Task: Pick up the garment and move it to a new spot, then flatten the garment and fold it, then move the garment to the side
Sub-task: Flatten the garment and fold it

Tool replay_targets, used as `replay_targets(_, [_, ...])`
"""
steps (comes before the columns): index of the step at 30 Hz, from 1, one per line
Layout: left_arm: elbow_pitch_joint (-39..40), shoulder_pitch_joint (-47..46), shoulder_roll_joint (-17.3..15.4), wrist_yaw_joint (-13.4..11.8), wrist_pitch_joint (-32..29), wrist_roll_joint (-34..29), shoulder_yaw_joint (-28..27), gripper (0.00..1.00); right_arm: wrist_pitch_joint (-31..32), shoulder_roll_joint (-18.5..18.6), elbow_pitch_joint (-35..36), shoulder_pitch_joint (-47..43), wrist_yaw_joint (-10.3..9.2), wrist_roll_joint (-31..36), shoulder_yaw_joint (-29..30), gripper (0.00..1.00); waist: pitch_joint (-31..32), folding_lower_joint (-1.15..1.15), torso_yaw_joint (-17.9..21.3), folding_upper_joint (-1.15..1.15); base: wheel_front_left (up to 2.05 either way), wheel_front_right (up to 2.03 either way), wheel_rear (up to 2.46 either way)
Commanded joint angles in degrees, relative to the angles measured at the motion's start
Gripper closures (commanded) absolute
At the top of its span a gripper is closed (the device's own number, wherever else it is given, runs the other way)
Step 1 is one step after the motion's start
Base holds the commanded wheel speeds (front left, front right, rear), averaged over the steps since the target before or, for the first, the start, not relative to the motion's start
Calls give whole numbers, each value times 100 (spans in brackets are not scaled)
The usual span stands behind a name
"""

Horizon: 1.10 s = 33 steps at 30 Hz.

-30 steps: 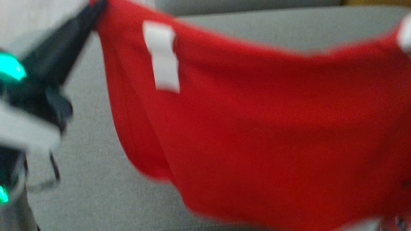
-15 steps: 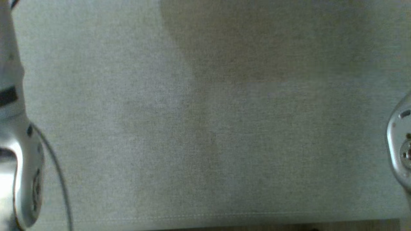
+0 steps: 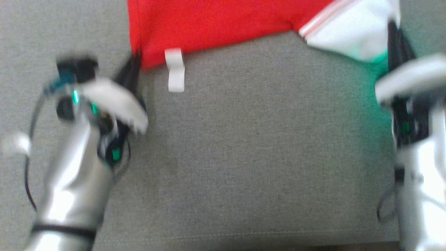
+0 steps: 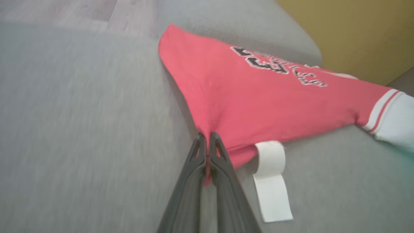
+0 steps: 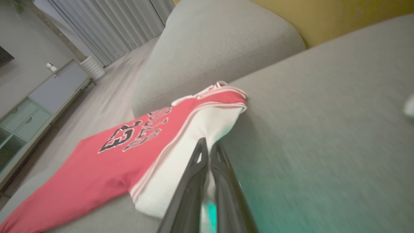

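Observation:
The garment [image 3: 216,24] is a red jersey with white sleeves and dark lettering, lying on the grey sofa seat [image 3: 261,157] at the far side of the head view. My left gripper [image 3: 135,64] is shut on its red hem corner; the left wrist view shows its fingertips [image 4: 207,137] pinching the cloth beside a white label [image 4: 271,181]. My right gripper [image 3: 393,31] is shut on the white sleeve [image 3: 352,31]. In the right wrist view the right gripper [image 5: 208,144] bites that sleeve's edge [image 5: 194,136]. The garment's far part is cut off at the top of the head view.
The seat's front seam [image 3: 244,237] runs along the bottom of the head view. A rounded grey sofa cushion [image 5: 210,48] rises behind the garment, with a yellow wall [image 4: 355,32] beyond. A pale cabinet [image 5: 42,103] and the floor lie off to one side.
A second ago the garment hung in the air before the camera, stretched between both grippers. Now it lies on the seat, still gripped at both corners. The head view has shifted.

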State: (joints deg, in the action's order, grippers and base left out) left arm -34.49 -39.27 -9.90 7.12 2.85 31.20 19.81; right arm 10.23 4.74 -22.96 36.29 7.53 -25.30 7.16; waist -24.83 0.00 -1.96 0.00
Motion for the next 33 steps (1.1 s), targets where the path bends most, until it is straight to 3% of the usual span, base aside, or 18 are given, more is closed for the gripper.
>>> replay_targets(1, [350,441,-301,22,136,129,-165,100,104,32,621,-536,-4,-88,28,100,209,0,-1,0,0,0,0])
replay_targets(9, [1657,2549,-429,-237,171,610,-378,100,728,-158,2558,-2929,-4,-341,503,100,860,0,-11,0,0,0,0])
replay_targets(13, [3003,3397,-561,-635,-37,711,-514,100,972,-181,3604,-3808,-4,-485,657,100,1145,0,-22,0,0,0,0])
replay_targets(14, [3003,3397,-561,-635,-37,711,-514,100,972,-181,3604,-3808,-4,-485,657,100,1145,0,-22,0,0,0,0])
replay_targets(17, [4138,4040,-582,-966,-372,861,-542,100,1168,-184,4171,-4378,-4,-865,802,100,1272,0,1,0,0,0,0])
replay_targets(20, [4857,4735,-684,-1247,-809,852,-349,100,1413,-185,4299,-5050,-4,-1034,784,100,1308,0,24,0,0,0,0])
replay_targets(25, [5299,5555,-696,-1505,-1065,950,-178,100,1359,-185,3998,-5781,-4,-944,805,100,1306,0,30,0,0,0,0])
replay_targets(33, [5662,5218,-983,-1494,-1428,882,-216,100,1629,-186,3953,-5223,-4,-606,895,100,1295,0,-12,0,0,0,0])
